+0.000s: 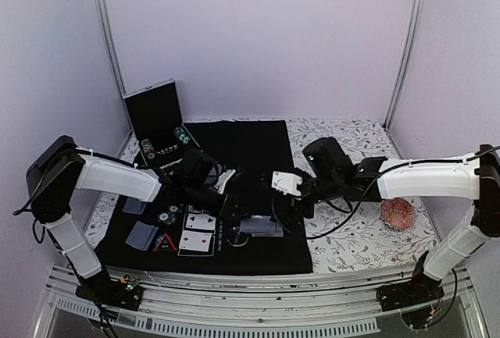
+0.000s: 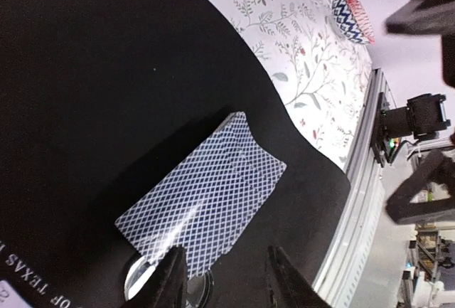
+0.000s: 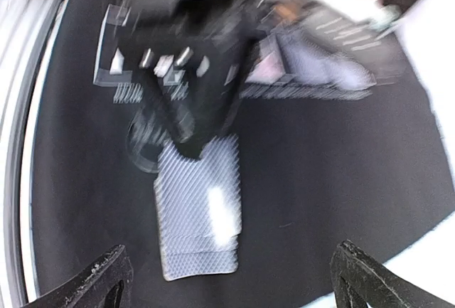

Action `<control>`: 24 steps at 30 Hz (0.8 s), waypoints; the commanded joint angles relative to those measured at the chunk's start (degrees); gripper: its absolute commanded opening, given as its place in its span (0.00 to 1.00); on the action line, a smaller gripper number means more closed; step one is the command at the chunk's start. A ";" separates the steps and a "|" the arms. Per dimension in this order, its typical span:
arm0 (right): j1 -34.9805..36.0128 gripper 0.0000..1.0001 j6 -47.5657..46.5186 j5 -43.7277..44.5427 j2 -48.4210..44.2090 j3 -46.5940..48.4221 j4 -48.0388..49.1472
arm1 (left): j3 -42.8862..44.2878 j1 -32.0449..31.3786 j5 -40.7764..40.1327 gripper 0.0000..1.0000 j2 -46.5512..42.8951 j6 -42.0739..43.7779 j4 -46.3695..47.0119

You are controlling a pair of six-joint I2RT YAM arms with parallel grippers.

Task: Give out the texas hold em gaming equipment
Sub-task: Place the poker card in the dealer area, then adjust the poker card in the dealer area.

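Hovering over face-down cards [image 2: 206,201] on the mat [image 1: 258,143], right tool [image 3: 231,265] spread wide, left tool [image 2: 227,269] part-open, both empty. Looking partway done, with face-up cards [image 1: 199,233] dealt at left and chips [image 1: 183,135] waiting in the case [image 1: 152,104].

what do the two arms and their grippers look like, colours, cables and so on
The left arm and right arm both have white shell segments joined by bulky black joints. Thin black cables run along them, and their black bases sit on a metal rail. The left gripper and right gripper each have two black fingers.
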 commanded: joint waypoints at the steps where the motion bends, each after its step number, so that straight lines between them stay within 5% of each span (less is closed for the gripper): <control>1: -3.21 0.99 19.27 13.30 -6.86 -3.72 9.30 | 1.35 2.34 -9.80 0.38 -2.67 5.39 -10.92; 8: -3.30 0.99 48.52 25.95 -1.76 -0.42 -6.49 | 4.36 1.82 -22.12 0.35 -0.10 8.29 -18.93; 17: -2.57 0.99 52.74 25.38 0.58 -2.34 -6.64 | 11.83 -2.38 -26.18 0.32 7.97 12.31 -23.13; 24: -2.48 0.99 52.85 25.89 -2.29 -3.65 -6.21 | 14.65 -5.14 -21.49 0.30 10.53 13.04 -22.39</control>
